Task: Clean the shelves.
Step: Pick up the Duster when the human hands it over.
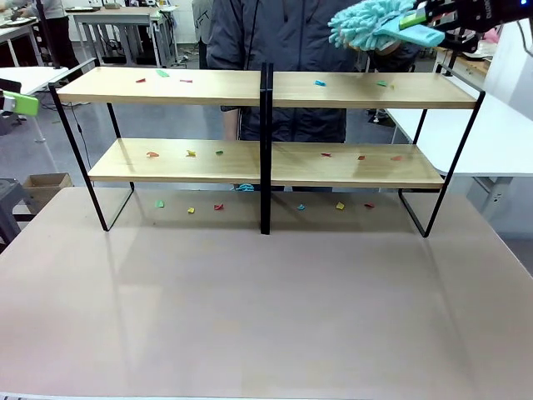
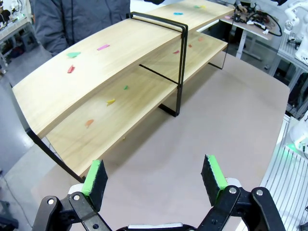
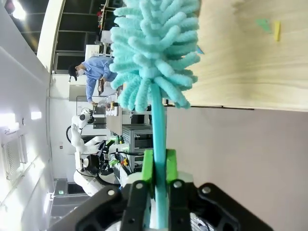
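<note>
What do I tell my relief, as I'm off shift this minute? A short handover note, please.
Right gripper shut on the duster, held above the shelves' top right end.
Left gripper open, empty, near the shelves' left end.
Scraps lie on both boards and on the table beneath.
Done: duster in grip.
Left: sweep both boards.

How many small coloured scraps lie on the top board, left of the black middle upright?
3, on the shelves' top board: a red scrap nearest the left end, a green scrap farther back, a pink scrap nearest the upright. None seems hidden.
</note>
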You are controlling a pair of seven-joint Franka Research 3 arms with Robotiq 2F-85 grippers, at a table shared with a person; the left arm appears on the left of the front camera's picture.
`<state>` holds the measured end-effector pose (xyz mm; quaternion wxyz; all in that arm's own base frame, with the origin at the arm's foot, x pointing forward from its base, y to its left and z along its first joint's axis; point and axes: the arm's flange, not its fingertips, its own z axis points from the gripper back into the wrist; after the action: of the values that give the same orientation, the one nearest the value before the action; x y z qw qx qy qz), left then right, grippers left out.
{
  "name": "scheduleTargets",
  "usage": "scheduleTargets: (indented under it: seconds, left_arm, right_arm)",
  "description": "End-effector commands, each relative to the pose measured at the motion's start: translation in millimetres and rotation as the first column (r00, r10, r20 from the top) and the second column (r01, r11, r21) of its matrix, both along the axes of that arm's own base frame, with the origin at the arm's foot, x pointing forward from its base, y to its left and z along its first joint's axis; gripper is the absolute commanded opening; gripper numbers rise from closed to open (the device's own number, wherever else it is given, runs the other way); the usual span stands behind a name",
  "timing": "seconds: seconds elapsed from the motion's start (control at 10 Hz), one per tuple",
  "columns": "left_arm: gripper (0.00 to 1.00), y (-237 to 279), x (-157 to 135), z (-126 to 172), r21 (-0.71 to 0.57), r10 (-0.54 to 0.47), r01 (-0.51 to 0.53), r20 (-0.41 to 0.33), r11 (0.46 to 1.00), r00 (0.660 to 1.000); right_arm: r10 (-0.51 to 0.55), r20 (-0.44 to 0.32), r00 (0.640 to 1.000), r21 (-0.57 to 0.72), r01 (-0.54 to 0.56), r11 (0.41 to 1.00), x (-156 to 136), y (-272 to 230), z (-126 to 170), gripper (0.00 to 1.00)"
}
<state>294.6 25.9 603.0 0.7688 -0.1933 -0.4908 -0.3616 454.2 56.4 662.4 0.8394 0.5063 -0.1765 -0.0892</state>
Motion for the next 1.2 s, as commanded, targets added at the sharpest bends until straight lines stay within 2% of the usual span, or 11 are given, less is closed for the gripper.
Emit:
scheduleTargets:
  seconds: [0.0,0.3,0.4,0.5,0.6,0.8,0.9,1.1]
  left_arm:
    - [1.0,0,0,-1,0.002,-0.008,0.008,0.003,1.0,1.0]
    - [1.0,0,0,-1,0.002,-0.008,0.008,0.003,1.0,1.0]
    - [1.0,0,0,-1,0.002,-0.008,0.008,0.003,1.0,1.0]
    - [1.0,0,0,-1,0.002,-0.008,0.008,0.003,1.0,1.0]
    - [1.0,0,0,-1,0.002,-0.008,0.008,0.003,1.0,1.0]
    - [1.0,0,0,-1,0.002,-0.008,0.008,0.003,1.0,1.0]
    - [1.0,0,0,-1,0.002,-0.008,0.008,0.003,1.0,1.0]
    - [1.0,0,0,-1,0.002,-0.008,0.008,0.003,1.0,1.0]
  right_arm:
    - [-0.016,-0.013,1.0,0.021,0.016,1.0,0,1,-1,0.0]
    - [-0.014,-0.004,1.0,0.032,0.014,0.999,-4,-5,1,0.0]
    - [0.016,0.014,1.0,0.038,-0.017,0.999,-12,-11,12,0.0]
    - [0.09,0.036,0.995,0.029,-0.091,0.995,-30,-24,31,0.0]
    - [0.178,0.027,0.984,-0.023,-0.177,0.984,-60,-44,52,0.0]
    - [0.355,-0.047,0.934,-0.12,-0.358,0.926,-136,-87,81,0.0]
    - [0.445,-0.068,0.893,-0.128,-0.45,0.884,-169,-108,88,0.0]
    - [0.495,-0.093,0.864,-0.196,-0.504,0.841,-229,-154,91,0.0]
